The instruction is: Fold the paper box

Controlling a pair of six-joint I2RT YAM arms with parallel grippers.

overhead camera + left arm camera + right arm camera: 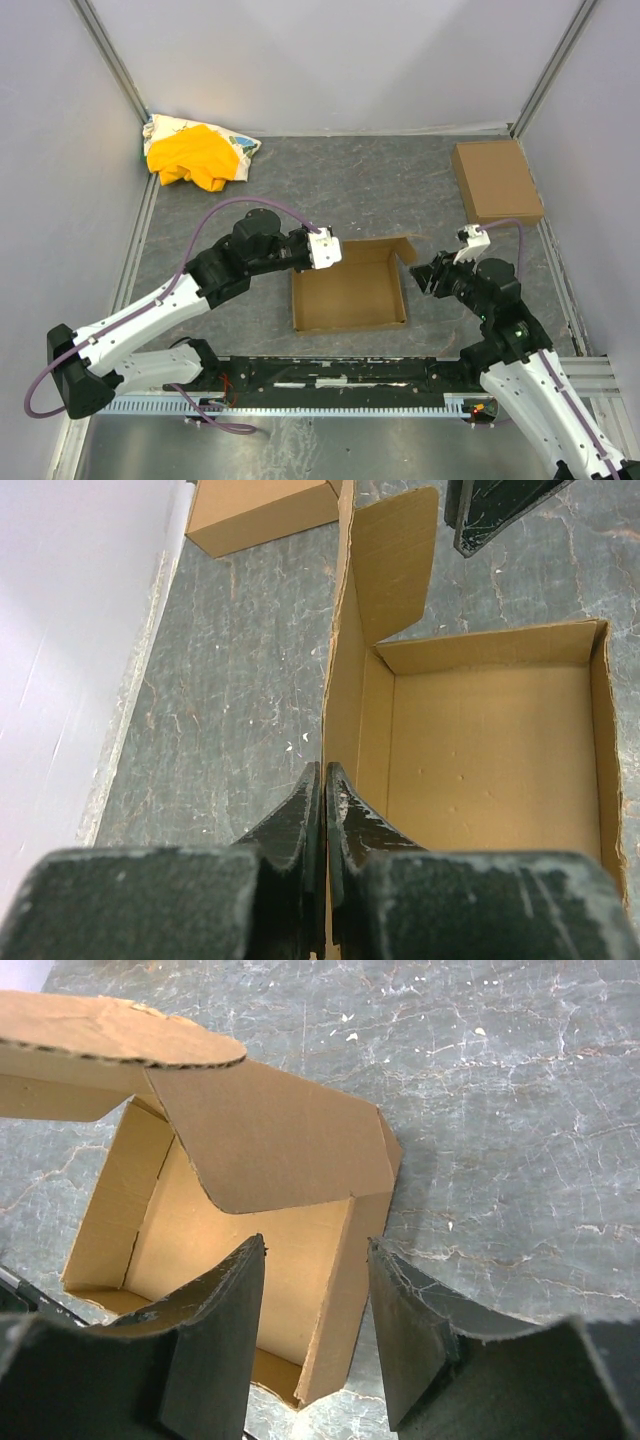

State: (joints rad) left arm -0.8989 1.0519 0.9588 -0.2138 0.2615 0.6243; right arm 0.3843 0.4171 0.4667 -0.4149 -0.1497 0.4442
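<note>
The paper box (350, 290) sits in the middle of the table as a shallow open tray of brown cardboard, with a loose flap (404, 248) standing at its far right corner. My left gripper (336, 248) is shut on the far wall near the box's left corner; in the left wrist view the fingertips (324, 770) pinch the thin top edge of that wall (340, 680). My right gripper (422, 274) is open at the box's right side. In the right wrist view its jaws (317, 1243) straddle the right wall (345, 1290) without touching it, below a rounded flap (275, 1140).
A smaller folded brown box (496, 180) lies at the far right by the wall, also seen in the left wrist view (260, 510). A yellow cloth on a patterned bag (195, 155) lies at the far left corner. White walls enclose the table; a metal rail (330, 375) runs along the near edge.
</note>
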